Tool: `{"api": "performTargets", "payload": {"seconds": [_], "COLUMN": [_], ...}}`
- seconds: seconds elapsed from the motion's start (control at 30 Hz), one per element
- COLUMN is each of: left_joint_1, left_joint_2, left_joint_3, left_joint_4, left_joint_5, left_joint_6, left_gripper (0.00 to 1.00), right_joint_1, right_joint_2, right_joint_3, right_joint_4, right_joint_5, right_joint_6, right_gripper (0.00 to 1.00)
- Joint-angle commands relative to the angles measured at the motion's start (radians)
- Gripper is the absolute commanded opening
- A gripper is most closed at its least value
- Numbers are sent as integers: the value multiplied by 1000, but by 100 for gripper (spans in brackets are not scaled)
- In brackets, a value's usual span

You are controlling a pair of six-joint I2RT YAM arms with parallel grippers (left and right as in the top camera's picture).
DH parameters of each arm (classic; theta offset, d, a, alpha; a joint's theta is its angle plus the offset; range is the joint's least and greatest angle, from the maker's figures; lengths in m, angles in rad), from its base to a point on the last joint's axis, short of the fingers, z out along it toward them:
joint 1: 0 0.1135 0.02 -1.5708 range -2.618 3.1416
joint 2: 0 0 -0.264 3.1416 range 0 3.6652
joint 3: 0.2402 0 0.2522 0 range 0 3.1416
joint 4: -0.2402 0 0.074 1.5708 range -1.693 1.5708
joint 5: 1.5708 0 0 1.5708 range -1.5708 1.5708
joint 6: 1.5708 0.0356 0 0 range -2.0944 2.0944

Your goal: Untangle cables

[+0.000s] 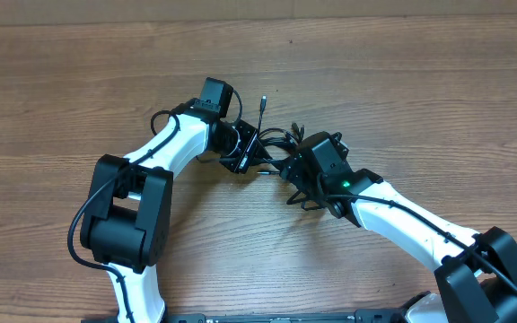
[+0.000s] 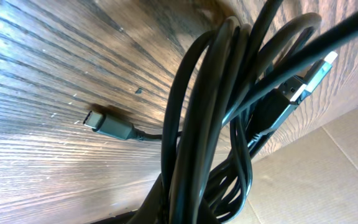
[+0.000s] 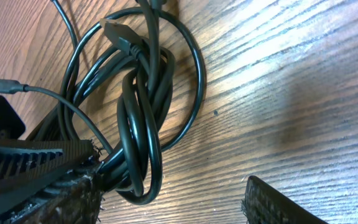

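On the table (image 1: 61, 108), left gripper (image 1: 245, 152) clenches the cables (image 3: 138, 124); right gripper (image 3: 173, 169) gapes wide beside them.

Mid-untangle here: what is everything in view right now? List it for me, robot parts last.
cables: one tangled bunch, black, on the table between the two grippers; strand count unclear
small rounded plug: one, black, lying flat on the table beside the bunch
metal-tipped plugs: at least two, black with silver tips, sticking out of the bunch
table: one, brown wood grain, under everything
left arm: one, white and black, reaching in from the left
right arm: one, white and black, reaching in from the right
left gripper: one, black, shut, apparently pinching the bunch
right gripper: one, black, open, the bunch close beside one finger
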Motion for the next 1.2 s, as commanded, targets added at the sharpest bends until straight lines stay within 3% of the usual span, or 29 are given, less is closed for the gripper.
{"api": "performTargets", "payload": {"seconds": [0.0,0.4,0.67,0.87,0.97,1.17], "left_joint_1": [2,2,0,3,3,2], "left_joint_2": [6,6,6,6,6,6], "left_joint_3": [21,21,21,21,21,21], "left_joint_4": [10,104,107,108,108,114], "left_joint_5": [103,258,282,317,287,151], "left_joint_6": [-20,-20,18,93,171,186], "left_gripper": [4,4,4,4,4,4], "right_joint_1": [2,-19,-32,-123,-197,-296], "right_joint_2": [-16,-10,-6,-14,-24,-65], "right_joint_3": [-13,-13,-13,-6,2,8], "right_joint_4": [-17,-46,-41,-43,-42,-42], "right_joint_5": [29,64,131,125,32,-246], "right_joint_6": [52,220,240,125,-16,-351], "right_gripper": [70,66,65,68,68,68]}}
